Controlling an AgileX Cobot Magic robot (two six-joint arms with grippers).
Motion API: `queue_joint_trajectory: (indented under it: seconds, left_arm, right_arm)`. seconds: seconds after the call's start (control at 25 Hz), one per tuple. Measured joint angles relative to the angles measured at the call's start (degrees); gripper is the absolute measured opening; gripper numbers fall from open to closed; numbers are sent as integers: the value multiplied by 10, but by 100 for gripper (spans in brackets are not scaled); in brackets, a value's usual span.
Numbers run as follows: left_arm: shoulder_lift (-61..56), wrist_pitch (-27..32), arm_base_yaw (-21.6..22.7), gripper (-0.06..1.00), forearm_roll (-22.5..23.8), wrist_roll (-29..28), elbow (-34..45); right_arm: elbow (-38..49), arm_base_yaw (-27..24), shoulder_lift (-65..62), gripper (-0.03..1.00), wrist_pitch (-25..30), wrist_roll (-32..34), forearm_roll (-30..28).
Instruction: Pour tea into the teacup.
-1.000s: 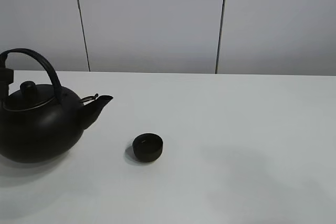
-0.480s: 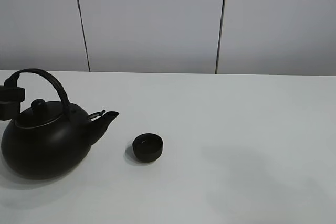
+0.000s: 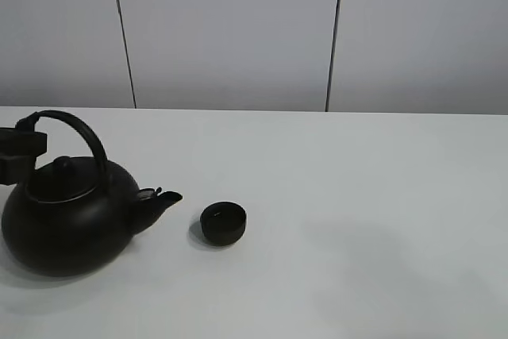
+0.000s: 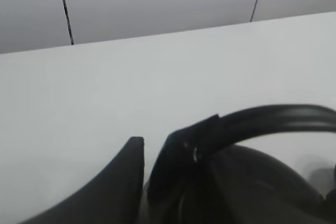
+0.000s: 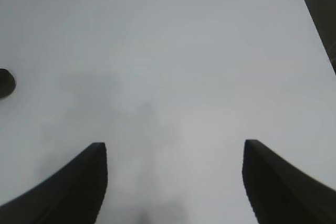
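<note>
The teacup (image 3: 223,222), small, low and matte black, stands on the white table (image 3: 357,196), and its edge shows in the right wrist view (image 5: 5,83). Left of it the big black kettle (image 3: 67,216) rests upright on the table, spout (image 3: 165,198) pointing at the cup but short of it. My left gripper (image 3: 17,156) sits at the left end of the arched handle (image 3: 75,125). In the left wrist view its jaws (image 4: 155,145) stand slightly apart around the handle (image 4: 273,119), with a sliver of table showing beside one finger (image 4: 126,177). My right gripper (image 5: 174,150) hangs open over bare table.
A grey panelled wall (image 3: 230,29) rises behind the table's far edge. The table's right edge (image 5: 315,30) shows in the right wrist view.
The kettle came down from a raised, tilted pose and now sits level on the table, slightly further right. The left jaws have parted a little on the handle. The right arm is unchanged.
</note>
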Motion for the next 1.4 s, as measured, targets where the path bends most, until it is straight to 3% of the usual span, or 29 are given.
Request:
queue_joint_trajectory:
  seconds: [0.2, 0.52, 0.96, 1.12, 1.28, 1.4]
  left_arm:
    - [-1, -16, 0, 27, 1, -13, -3]
    - [-5, -36, 0, 28, -10, -25, 33]
    - [-15, -39, 0, 28, -64, -15, 76]
    - [-16, -42, 1, 28, -107, -11, 86]
    - [-16, -42, 28, 28, -154, 24, 88]
    - [-17, -42, 57, 28, -155, 27, 74]
  right_arm:
    - [0, 0, 0, 50, 0, 0, 0]
    - [0, 0, 0, 50, -1, 0, 0]
    - [0, 0, 0, 50, -1, 0, 0]
    - [0, 0, 0, 50, -1, 0, 0]
    - [0, 0, 0, 50, -1, 0, 0]
    - [0, 0, 0, 50, 0, 0, 0]
